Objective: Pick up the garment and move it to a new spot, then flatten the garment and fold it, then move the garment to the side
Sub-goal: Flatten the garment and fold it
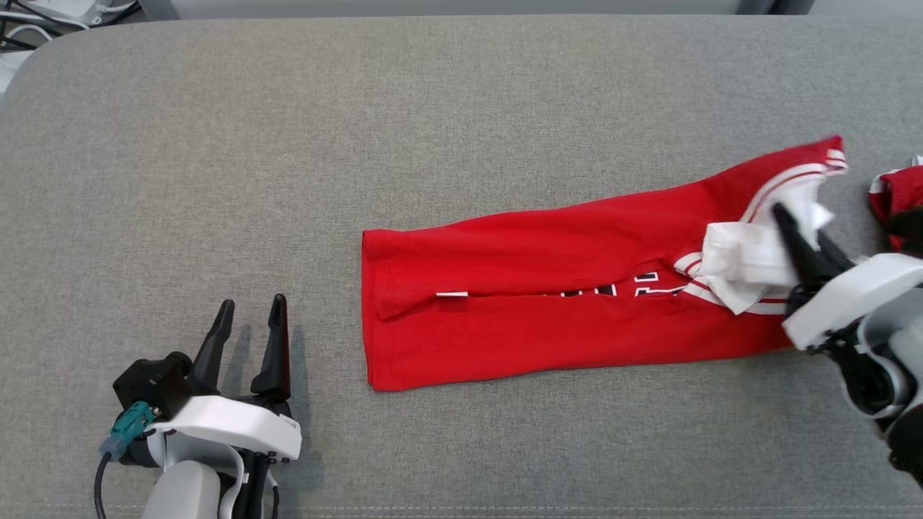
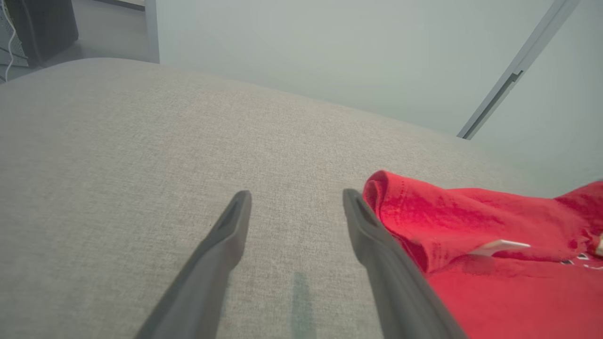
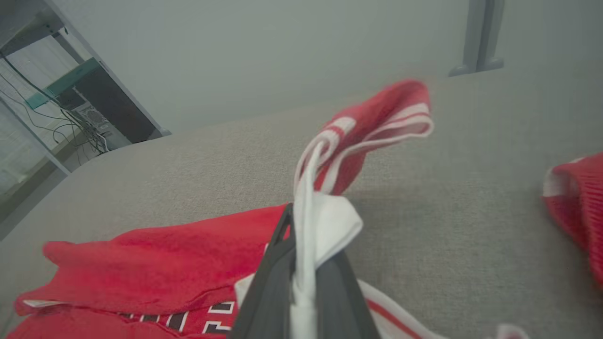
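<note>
Folding looks to be the step in hand: the red cloth garment [image 1: 548, 303] with white stripes and dark lettering lies right of centre on the grey woven padded surface [image 1: 461, 108], its long sides turned in to a narrow band; the right gripper [image 1: 797, 229] has its two dark fingers pinched together on the white-trimmed end, which is lifted off the surface; the left gripper [image 1: 252, 304] sits at the lower left, fingers spread wide around nothing, apart from the hem; next, I judge, the held end must be carried over toward the hem and laid down square without dragging the band; a red, white-edged piece of cloth [image 1: 898, 194] sits at the right edge, and whether it belongs to the garment I cannot tell; beyond the surface stand a pale wall [image 2: 330, 47], a grey post [image 3: 480, 37] and a dark computer case [image 3: 108, 113] with cables.
</note>
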